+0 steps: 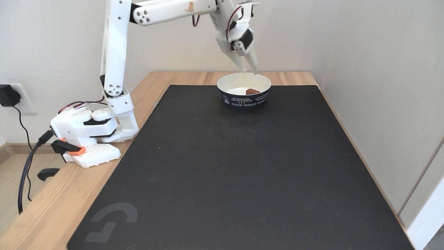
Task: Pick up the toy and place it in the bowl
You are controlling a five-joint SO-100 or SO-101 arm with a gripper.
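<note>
Toy (252, 91) sits inside the bowl (244, 101), gripper (250, 71) hanging just above the bowl's far rim, fingers slightly apart and holding nothing.

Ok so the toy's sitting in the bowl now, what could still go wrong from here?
The tool hangs just above the bowl at its back rim; a low retreat could clip that rim and tip or drag the light paper bowl. The toy lies inside near the front wall, so a tipped bowl might spill it onto the black mat.

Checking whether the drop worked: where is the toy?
In the fixed view, the toy lies inside the bowl at the mat's far edge, below the hand.
</note>
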